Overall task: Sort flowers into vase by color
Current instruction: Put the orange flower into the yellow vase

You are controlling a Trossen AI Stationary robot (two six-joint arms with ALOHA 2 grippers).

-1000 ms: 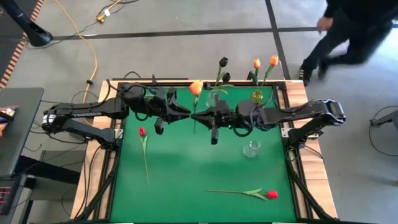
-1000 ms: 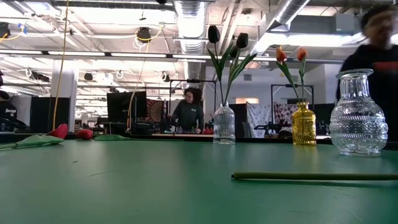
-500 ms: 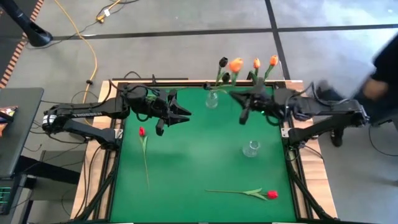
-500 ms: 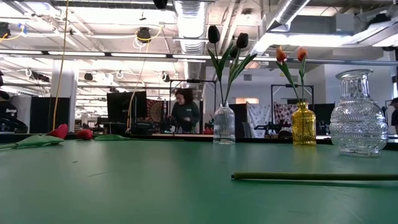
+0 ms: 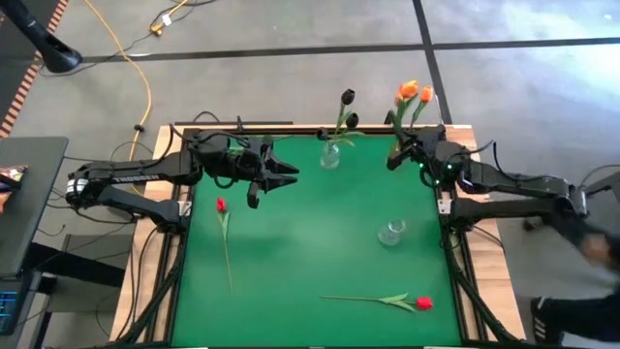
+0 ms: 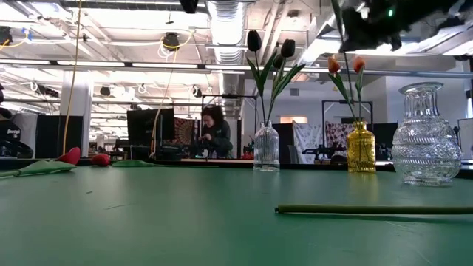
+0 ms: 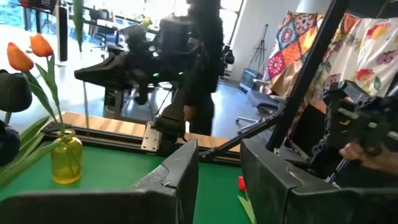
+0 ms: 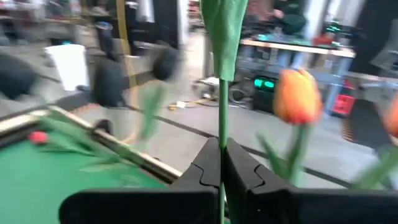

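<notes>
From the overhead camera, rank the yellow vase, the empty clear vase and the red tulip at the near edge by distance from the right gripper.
Order from the right gripper, which is shut on an orange tulip:
1. Yellow vase, right beside it at the far edge.
2. Empty clear vase, mid-table on the right.
3. Red tulip, lying at the near edge.

The green table carries three vases and three loose red tulips.

Orange tulip upright above yellow vase, stem pinched.
</notes>
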